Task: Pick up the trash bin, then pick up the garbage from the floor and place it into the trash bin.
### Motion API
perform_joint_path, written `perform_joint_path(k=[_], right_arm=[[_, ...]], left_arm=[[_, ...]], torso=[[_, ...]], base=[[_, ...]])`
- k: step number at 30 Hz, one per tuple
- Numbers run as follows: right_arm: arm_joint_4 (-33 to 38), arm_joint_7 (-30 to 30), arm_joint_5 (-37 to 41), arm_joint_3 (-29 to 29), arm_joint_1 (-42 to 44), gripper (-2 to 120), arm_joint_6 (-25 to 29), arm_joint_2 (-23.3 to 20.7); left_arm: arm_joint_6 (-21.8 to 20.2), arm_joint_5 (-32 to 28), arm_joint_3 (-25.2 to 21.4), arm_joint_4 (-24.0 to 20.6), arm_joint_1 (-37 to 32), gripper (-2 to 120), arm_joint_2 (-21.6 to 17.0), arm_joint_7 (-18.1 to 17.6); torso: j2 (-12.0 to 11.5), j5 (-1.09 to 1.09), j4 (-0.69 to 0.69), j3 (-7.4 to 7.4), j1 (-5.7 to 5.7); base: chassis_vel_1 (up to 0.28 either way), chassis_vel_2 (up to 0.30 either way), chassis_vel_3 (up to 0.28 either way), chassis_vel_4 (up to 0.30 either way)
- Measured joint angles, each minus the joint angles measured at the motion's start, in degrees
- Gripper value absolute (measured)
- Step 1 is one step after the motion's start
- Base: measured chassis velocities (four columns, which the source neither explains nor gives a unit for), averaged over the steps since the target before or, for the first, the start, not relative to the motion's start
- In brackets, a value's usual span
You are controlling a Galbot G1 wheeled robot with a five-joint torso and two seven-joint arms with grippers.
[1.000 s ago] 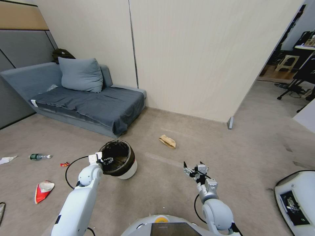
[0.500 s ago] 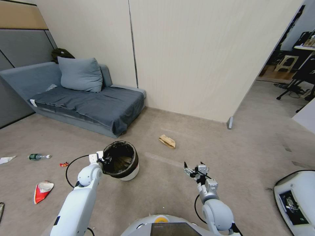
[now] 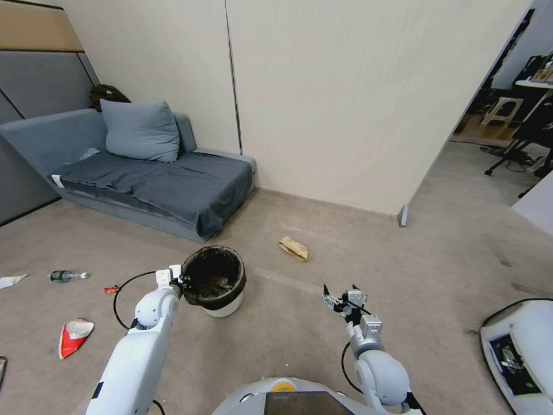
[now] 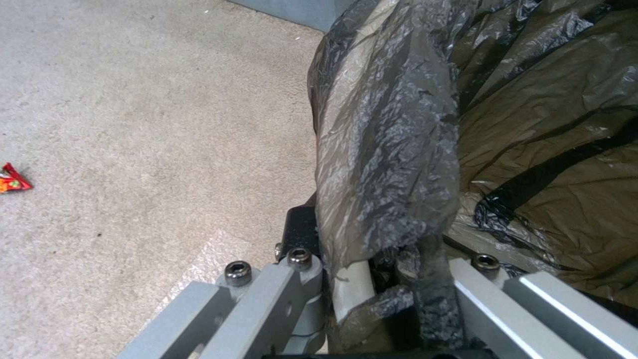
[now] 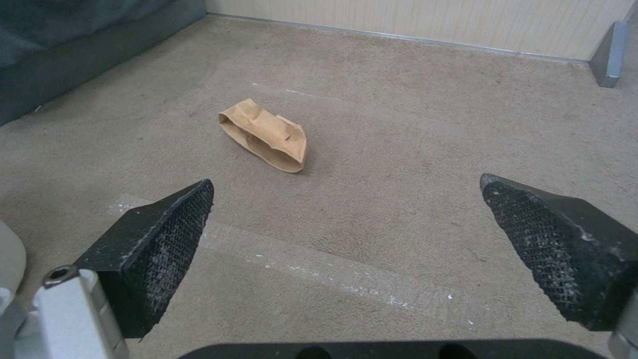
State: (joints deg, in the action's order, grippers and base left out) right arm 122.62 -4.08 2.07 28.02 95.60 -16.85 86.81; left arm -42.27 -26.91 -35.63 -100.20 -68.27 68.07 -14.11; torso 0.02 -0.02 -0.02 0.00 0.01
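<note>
Upright as a second ago, the light white plastic black-bagged trash bin (image 3: 220, 288) hangs by its slippery rim, apparently pinched in the left claw (image 3: 180, 281); right claw (image 3: 339, 295) released.

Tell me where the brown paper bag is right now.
In the head view the brown paper bag lies on the carpet ahead of the open right gripper, between the trash bin held by the left gripper and the wall.

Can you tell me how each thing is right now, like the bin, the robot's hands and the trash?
trash bin: upright, gripped at its rim
left gripper: shut on the bin's rim
right gripper: open, empty, above the floor
brown paper bag: lying crumpled on the floor
bottle: lying on its side
red-and-white wrapper: lying on the floor
</note>
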Motion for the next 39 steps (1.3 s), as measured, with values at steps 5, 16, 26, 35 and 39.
perform_joint_path(k=[5,16,26,35,39], right_arm=[[0.0,-0.1,0.0,0.2,-0.1,100,0.0,-0.1],[0.1,-0.3,0.0,0.2,-0.2,100,0.0,-0.1],[0.1,-0.5,0.1,0.3,-0.5,100,0.1,-0.2],[0.5,-0.3,0.3,0.6,-0.2,100,1.0,-0.1],[0.9,-0.3,0.3,0.6,0.2,100,1.1,-0.1]], left_arm=[[0.1,0.2,0.0,-2.5,-0.5,4,-0.1,0.0],[0.1,0.6,0.0,-8.7,-1.0,1,-0.6,-0.6],[0.1,-0.1,-0.5,-21.4,-2.9,1,-2.3,-0.9],[0.1,5.7,-3.4,-37.2,-8.8,1,-3.0,0.5],[0.1,6.9,-5.6,-43.1,-12.1,1,-2.9,1.6]], torso=[[0.0,0.01,0.02,0.0,0.0],[0.0,0.02,0.03,0.0,0.0],[0.0,0.02,0.01,0.0,0.0],[0.0,0.02,0.01,0.0,-0.01],[0.0,0.03,0.02,-0.01,-0.01]], base=[[0.0,0.0,0.0,0.0],[0.0,0.0,0.0,0.0],[0.0,0.0,0.0,0.0],[0.0,0.0,0.0,0.0],[0.0,0.0,0.0,0.0]])
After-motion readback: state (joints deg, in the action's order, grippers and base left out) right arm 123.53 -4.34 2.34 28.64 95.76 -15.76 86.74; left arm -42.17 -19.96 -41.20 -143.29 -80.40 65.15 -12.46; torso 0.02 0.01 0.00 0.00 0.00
